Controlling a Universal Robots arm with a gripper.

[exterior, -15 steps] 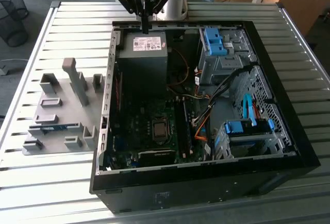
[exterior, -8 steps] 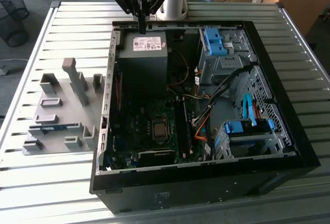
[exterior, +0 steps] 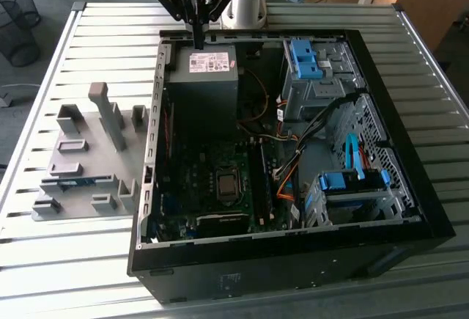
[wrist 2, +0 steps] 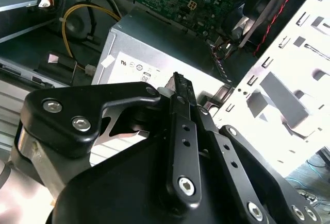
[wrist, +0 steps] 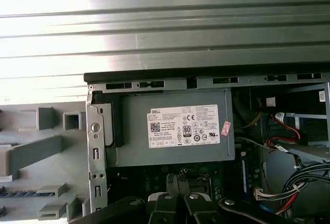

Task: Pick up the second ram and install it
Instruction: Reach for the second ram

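Note:
The second ram (exterior: 77,182) is a thin blue stick lying in a slot of the grey fixture tray (exterior: 88,158), on the exterior view's left beside the open computer case (exterior: 293,260). The first wrist view catches part of the second ram (wrist: 10,193) at the frame's edge. My gripper (exterior: 197,39) hangs over the far rim of the case, above the grey power supply (exterior: 205,77), well away from the stick. Its black fingers are pressed together with nothing between them, as the gripper (wrist 2: 180,82) (wrist: 175,182) shows in both wrist views. The long memory slots (exterior: 258,180) run beside the processor socket (exterior: 227,184).
Light-blue drive brackets (exterior: 304,59) (exterior: 350,180) and metal drive cages fill the case's right side, with orange and black cables (exterior: 286,187) between them. The arm's base (exterior: 245,7) stands behind the case on the slatted metal table (exterior: 73,275). A wire basket (exterior: 18,26) stands on the floor.

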